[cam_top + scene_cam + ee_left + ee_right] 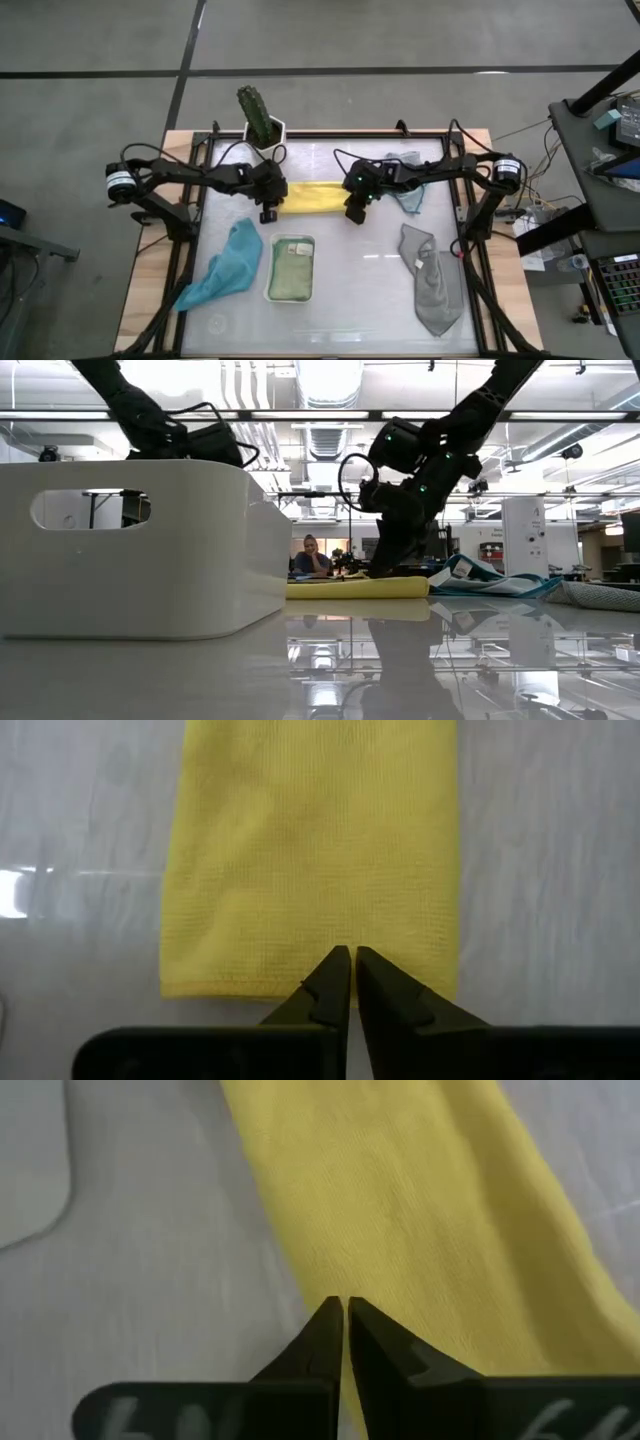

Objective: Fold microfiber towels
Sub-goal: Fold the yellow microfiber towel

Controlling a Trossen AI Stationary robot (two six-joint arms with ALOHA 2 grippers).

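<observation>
- High view shows the yellow towel (312, 195) lying as a long, narrow folded strip just past the table's middle, toward twelve o'clock, with the left gripper (268, 213) at its nine o'clock end and the right gripper (354, 213) at its three o'clock end.
- Left wrist view shows the left gripper's (351, 955) fingers pressed together, their tips at the hemmed short edge of the yellow towel (310, 850); whether they actually pinch cloth cannot be told.
- Right wrist view shows the right gripper's (344, 1305) fingers likewise pressed together, at the long edge of the yellow towel (400, 1210), with bare table beside it.
- The towel looks light, soft and limp, with a fine napped weave; it will likely sag and drape once lifted, and it may slide on the glossy tabletop.
- The best hold is judged to be the corners or the stitched hem at each short end, both layers caught together, so the fold does not fall open.
- The teal towel (228, 265) lies crumpled at eight o'clock, the grey towel (432, 282) at four o'clock, and the light blue towel (408, 190) at two o'clock.
- A pale green towel (291, 270) sits folded in the white tray (270, 290) near six o'clock.
</observation>
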